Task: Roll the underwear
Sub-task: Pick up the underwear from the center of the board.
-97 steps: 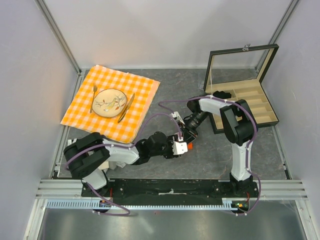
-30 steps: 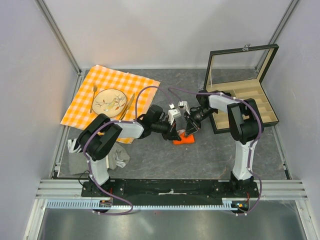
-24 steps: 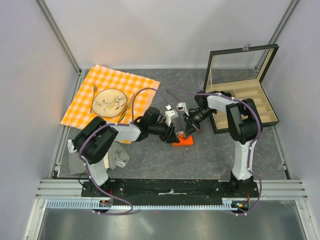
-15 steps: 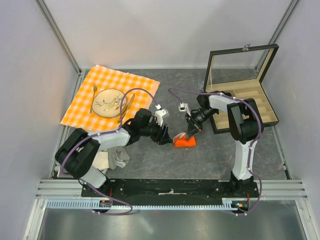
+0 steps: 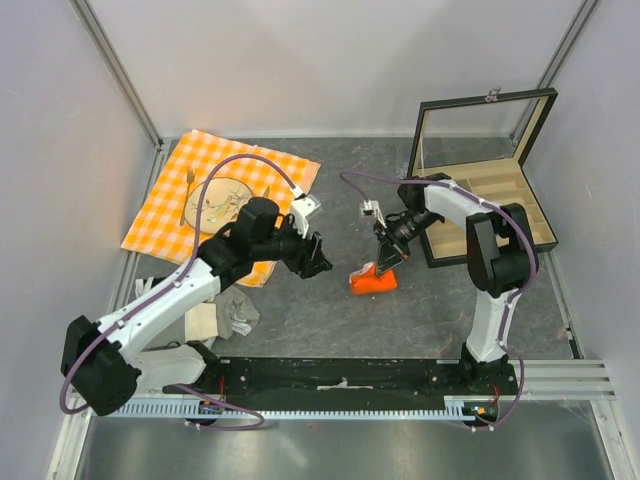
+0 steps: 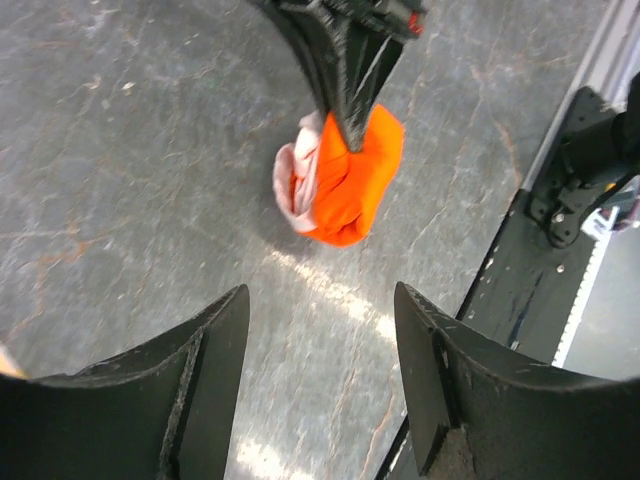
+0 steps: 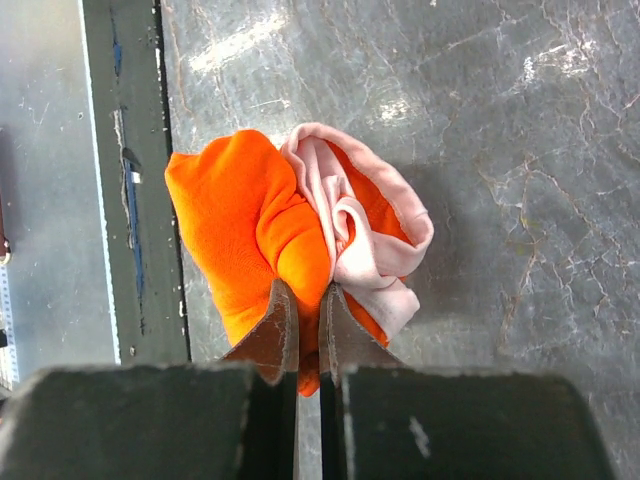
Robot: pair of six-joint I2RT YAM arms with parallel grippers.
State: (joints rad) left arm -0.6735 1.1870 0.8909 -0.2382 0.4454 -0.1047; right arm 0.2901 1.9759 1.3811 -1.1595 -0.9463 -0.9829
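Note:
The underwear (image 5: 372,281) is a small orange-red bundle with white trim, rolled up and held just above the grey table near the middle. It also shows in the left wrist view (image 6: 345,180) and the right wrist view (image 7: 290,235). My right gripper (image 5: 384,264) is shut on a fold of the underwear at its upper edge, its fingertips (image 7: 283,330) pinching the orange cloth. My left gripper (image 5: 316,262) is open and empty, left of the underwear and apart from it, with bare table between its fingers (image 6: 205,370).
An orange checkered cloth (image 5: 285,190) with a plate (image 5: 215,205) and cutlery lies at the back left. An open black box (image 5: 485,190) stands at the right. Grey-white cloths (image 5: 225,315) lie at the near left. The black base rail (image 5: 340,375) runs along the near edge.
My left gripper let go of the underwear and drew back to the left, opening. My right gripper closed on the bundle and lifted it slightly.

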